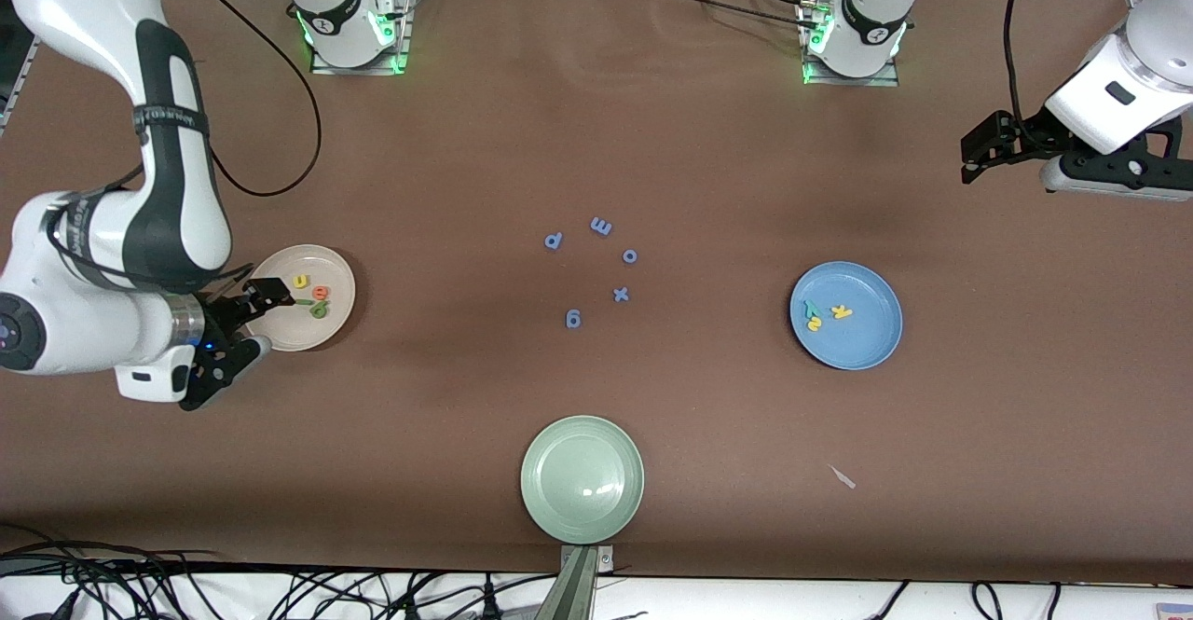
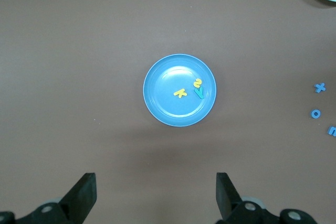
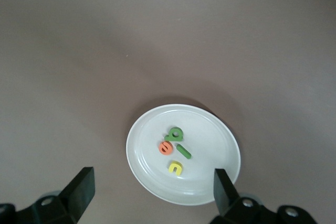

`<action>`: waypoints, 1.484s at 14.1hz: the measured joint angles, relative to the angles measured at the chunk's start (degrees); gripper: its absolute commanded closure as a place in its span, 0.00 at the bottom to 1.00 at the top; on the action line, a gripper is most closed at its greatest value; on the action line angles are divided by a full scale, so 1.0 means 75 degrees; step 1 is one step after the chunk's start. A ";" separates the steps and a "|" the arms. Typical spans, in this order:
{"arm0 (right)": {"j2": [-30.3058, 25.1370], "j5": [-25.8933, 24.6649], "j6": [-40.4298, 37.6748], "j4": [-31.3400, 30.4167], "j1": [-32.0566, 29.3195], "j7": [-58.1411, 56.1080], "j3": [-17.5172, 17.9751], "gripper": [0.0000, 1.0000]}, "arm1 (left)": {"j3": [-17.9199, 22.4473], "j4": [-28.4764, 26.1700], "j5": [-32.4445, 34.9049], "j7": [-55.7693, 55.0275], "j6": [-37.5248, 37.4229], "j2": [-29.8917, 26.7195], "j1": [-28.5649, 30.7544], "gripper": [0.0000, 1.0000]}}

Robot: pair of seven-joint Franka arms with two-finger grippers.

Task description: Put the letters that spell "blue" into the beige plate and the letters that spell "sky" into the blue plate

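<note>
The beige plate (image 1: 280, 331) lies toward the right arm's end of the table. In it are the green b (image 3: 174, 134), the orange e (image 3: 166, 148), the thin green l (image 3: 184, 153) and the yellow u (image 3: 176, 168). My right gripper (image 1: 266, 322) hangs open and empty over that plate's edge. The blue plate (image 1: 867, 345) lies toward the left arm's end and holds the yellow k (image 2: 180, 93), the yellow s (image 2: 197, 83) and the teal y (image 2: 199, 93). My left gripper (image 1: 969, 158) is open and empty, raised above bare table beside the blue plate (image 2: 168, 111).
Several blue letters (image 1: 601, 226) lie scattered at the table's middle. A pale green plate (image 1: 582, 478) sits near the front edge with nothing in it. A small pale scrap (image 1: 843, 477) lies nearer the camera than the blue plate.
</note>
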 measured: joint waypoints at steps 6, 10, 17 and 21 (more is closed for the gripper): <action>-0.2484 -0.1011 0.0963 -0.2889 -0.0595 0.3170 0.1422 0.00 | 0.0000 0.0003 0.0000 0.0000 -0.0003 0.0000 0.0000 0.00; -0.3592 -0.1155 0.0558 -0.3537 -0.0845 0.4683 0.1995 0.00 | 0.0000 0.0004 0.0000 0.0000 -0.0004 0.0000 0.0000 0.00; -0.4098 -0.1721 -0.0047 -0.3180 -0.1173 0.4758 0.1732 0.00 | 0.0000 0.0004 0.0000 0.0000 -0.0005 0.0000 0.0000 0.00; -0.4160 -0.1618 -0.0057 -0.3163 -0.1196 0.4728 0.1275 0.00 | 0.0000 0.0004 0.0000 0.0000 -0.0005 0.0000 0.0000 0.00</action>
